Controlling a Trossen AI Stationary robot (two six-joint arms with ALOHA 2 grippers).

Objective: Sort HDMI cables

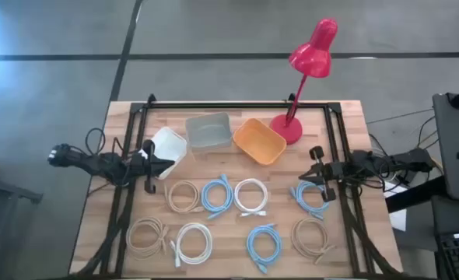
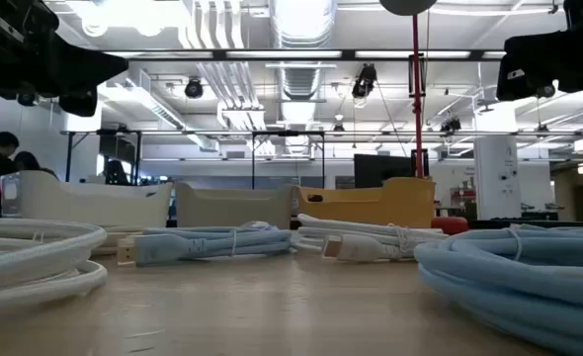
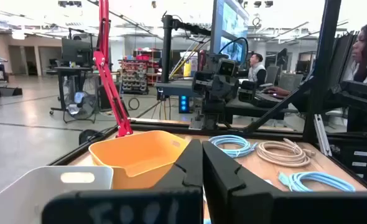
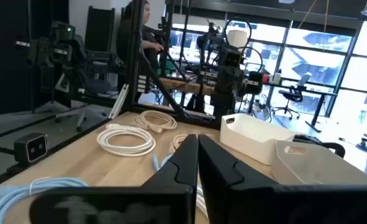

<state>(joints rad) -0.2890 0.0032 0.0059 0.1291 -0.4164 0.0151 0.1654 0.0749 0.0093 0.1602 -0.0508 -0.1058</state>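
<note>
Several coiled HDMI cables lie flat on the wooden table. The far row holds a tan coil, a light blue coil, a white coil and another light blue coil. The near row holds tan, white, light blue and tan coils. My left gripper hovers shut by the white bin at the table's left. My right gripper hovers shut at the table's right, above the far blue coil.
Three bins stand in a row at the far side: white, grey and orange. A red desk lamp stands right of the orange bin. A black frame runs along the table's edges. People sit beyond the table.
</note>
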